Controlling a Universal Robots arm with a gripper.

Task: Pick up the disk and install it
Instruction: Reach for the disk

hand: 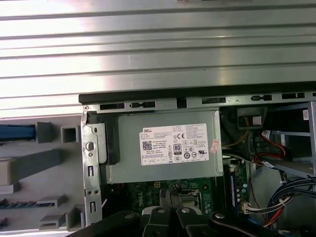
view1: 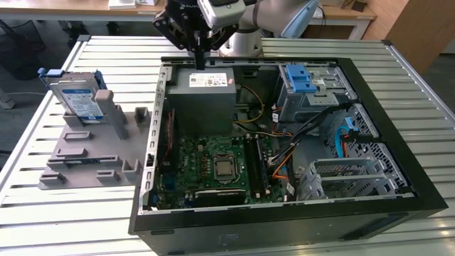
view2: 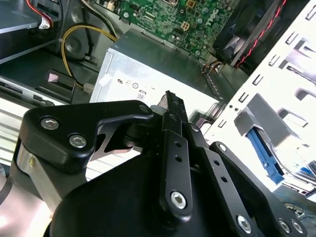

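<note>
Slatted tabletop (view1: 71, 224): tool (view1: 200, 64) pressed together, empty, above power supply (view1: 206, 93). Disk (view1: 78, 101) unpicked near tabletop edge, exterior view's left. Approach step, likely needs tool spread.

Slatted metal table (view1: 71, 224), pale wooden desk (view1: 71, 8) behind, brown wooden panel (view1: 419, 26) at the exterior view's right

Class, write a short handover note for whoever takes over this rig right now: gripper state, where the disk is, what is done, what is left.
Gripper: shut, holding nothing, over the power supply at the far edge of the open computer case.
Disk: standing upright in the grey holder on the table, outside the case, at the exterior view's left.
Done: nothing that shows; the disk is not picked up.
Left: pick-up and installation.
</note>
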